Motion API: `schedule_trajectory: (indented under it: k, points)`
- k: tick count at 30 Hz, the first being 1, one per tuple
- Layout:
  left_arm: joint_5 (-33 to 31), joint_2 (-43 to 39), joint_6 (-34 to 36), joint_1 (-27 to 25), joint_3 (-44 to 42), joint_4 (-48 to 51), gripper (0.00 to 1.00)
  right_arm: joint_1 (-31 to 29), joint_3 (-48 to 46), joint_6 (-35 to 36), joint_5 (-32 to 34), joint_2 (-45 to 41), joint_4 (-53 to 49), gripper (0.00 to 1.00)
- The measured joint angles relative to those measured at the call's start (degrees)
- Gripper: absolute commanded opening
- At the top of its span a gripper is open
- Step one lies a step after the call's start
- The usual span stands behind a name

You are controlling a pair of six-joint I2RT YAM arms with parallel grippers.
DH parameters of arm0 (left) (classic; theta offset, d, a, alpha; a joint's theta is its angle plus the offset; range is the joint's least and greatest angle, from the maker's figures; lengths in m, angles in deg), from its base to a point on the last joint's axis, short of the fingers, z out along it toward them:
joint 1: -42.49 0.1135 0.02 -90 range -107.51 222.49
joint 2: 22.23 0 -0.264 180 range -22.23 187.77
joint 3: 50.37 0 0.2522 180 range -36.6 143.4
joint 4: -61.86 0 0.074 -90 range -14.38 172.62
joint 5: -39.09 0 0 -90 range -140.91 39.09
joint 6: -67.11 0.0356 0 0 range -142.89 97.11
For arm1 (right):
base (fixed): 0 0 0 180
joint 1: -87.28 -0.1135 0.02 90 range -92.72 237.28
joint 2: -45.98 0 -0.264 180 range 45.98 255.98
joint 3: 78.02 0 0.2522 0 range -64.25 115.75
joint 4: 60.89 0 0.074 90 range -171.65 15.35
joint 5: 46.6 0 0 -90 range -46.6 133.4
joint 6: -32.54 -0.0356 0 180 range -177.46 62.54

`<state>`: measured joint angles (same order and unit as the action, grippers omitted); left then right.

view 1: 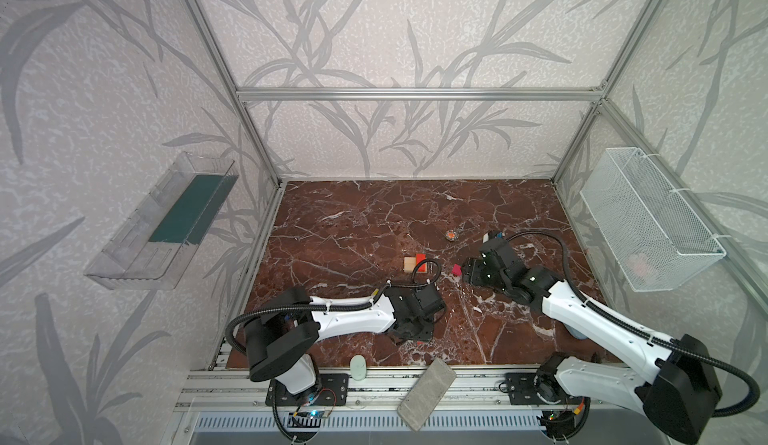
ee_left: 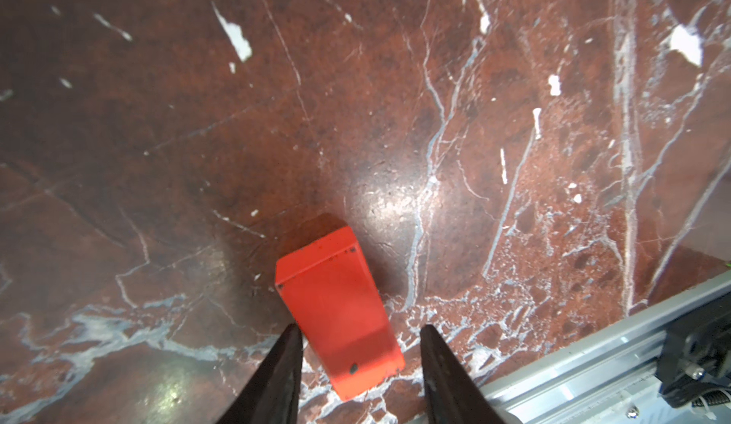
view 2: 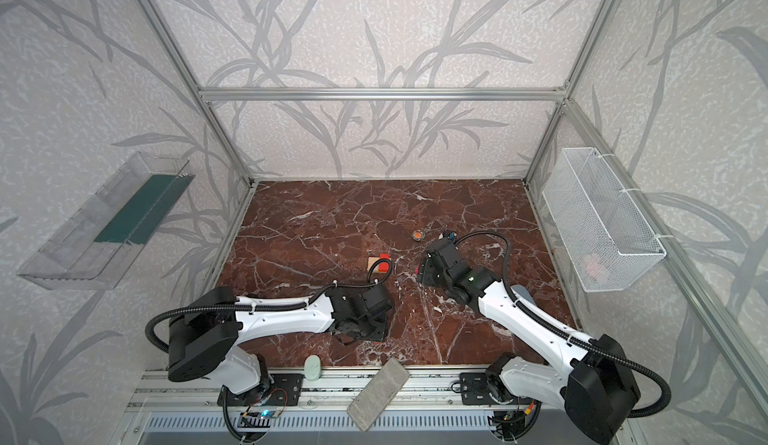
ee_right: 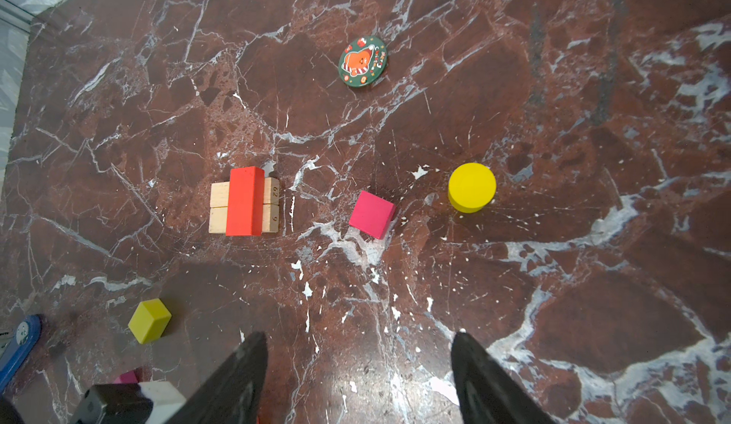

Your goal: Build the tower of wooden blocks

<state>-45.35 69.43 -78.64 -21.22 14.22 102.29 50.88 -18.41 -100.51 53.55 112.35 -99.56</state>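
closing askew risks twisting the loose red block (ee_left: 336, 311), which lies slanted on the table (ee_left: 158, 125) between the left gripper's (ee_left: 358, 326) parted, unclamped fingers (ee_left: 277, 370), well apart from the tan bars (ee_right: 218, 208).

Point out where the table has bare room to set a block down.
Free: the back strip of the table, between the rear wall and the badge; also the left side, between the frame and the tan bars. Crowded: around the magenta cube and right gripper.
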Motion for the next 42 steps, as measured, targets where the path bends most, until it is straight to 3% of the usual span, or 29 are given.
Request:
schedule_trajectory:
  k: [8,17,21,26,35,42]
  points:
    - [-1.14,3.50,1.81,0.00,4.28,2.69,0.36,0.55,-0.68,0.02,0.13,-0.55,-0.28,0.74]
    - [-2.69,5.68,2.54,-0.50,6.91,5.97,0.36,0.74,-1.14,0.00,0.11,-0.63,-0.24,0.74]
    - [-3.45,5.73,3.10,-1.46,7.10,6.82,0.44,0.90,-1.84,0.00,0.11,-0.76,-0.24,0.74]
    - [-4.17,5.75,3.30,-2.56,7.21,7.96,0.45,0.92,-2.01,0.00,0.09,-0.76,-0.22,0.74]
    - [-4.55,8.09,3.89,-3.39,9.35,9.31,0.33,1.07,-2.29,-0.02,0.07,-0.87,-0.17,0.74]
    - [-5.11,8.83,4.15,-3.45,10.10,10.03,0.32,1.27,-2.86,-0.02,-0.04,-1.05,-0.15,0.74]
